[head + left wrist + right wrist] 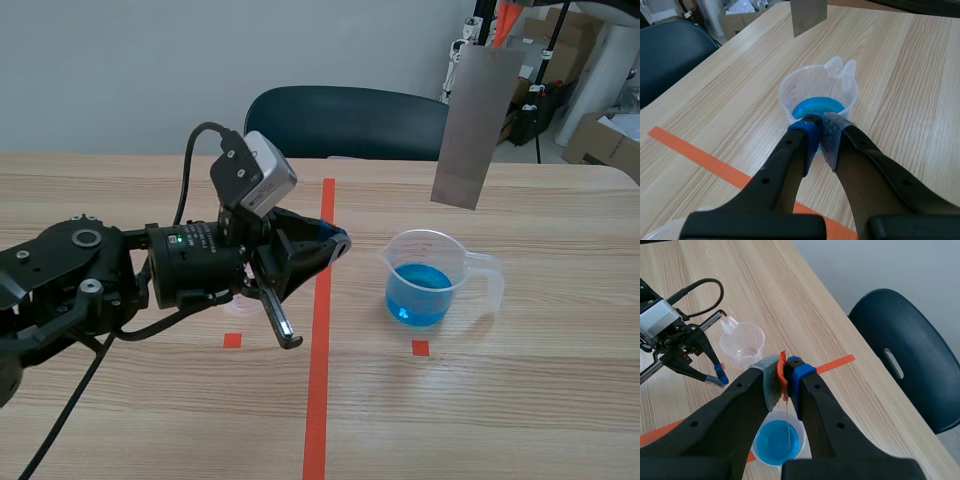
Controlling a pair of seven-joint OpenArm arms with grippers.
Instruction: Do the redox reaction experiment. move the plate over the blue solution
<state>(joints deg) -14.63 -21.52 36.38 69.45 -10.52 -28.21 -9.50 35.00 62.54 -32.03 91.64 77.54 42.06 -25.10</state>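
Above and slightly behind clear plastic beaker of blue solution (428, 282), thin grey metal plate (478, 125) hangs upright, top edge clenched by right gripper (785, 372). Likely stiff, light, slick; edge hold suits. Left gripper (819, 126) closed, empty.

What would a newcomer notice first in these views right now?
The flat grey metal plate hangs above the table from the right gripper, which is shut on its upper edge. Below it stands the clear plastic measuring cup of blue solution; the left gripper, shut on nothing, points at that cup from beside the orange tape line.
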